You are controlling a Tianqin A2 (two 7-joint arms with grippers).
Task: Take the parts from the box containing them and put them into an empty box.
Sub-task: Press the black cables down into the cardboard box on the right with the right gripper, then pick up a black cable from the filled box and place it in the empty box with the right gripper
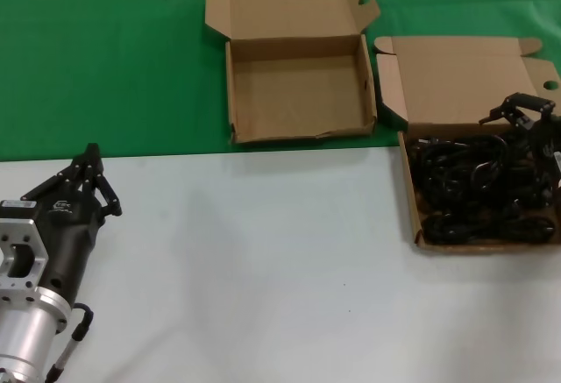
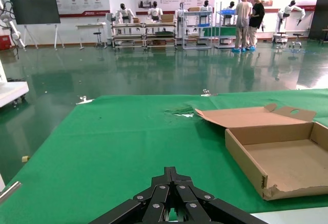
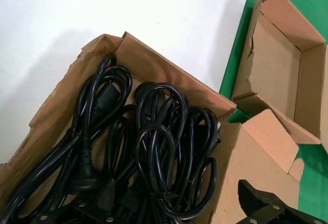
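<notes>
Several looped black power cords, the parts point(image 1: 478, 192) point(image 3: 159, 142), lie piled in the wider cardboard box point(image 1: 410, 192) point(image 3: 169, 78) at the right, its lid point(image 1: 465, 85) folded back. My right gripper point(image 1: 523, 124) point(image 3: 169, 211) hangs open just over the pile's far side, its fingers point(image 3: 256, 203) spread on either side of a cord loop and holding nothing. The squarer empty box point(image 1: 298, 94) point(image 2: 292, 162) point(image 3: 279, 70) sits on the green cloth to the left of it. My left gripper point(image 1: 90, 153) point(image 2: 171, 172) is shut and parked at the near left, pointing at the cloth.
The near half of the table is white point(image 1: 263, 260), the far half is covered by green cloth point(image 1: 105, 59). The two boxes almost touch. Beyond the table's far edge lies an open hall floor with people and racks point(image 2: 246, 8) far off.
</notes>
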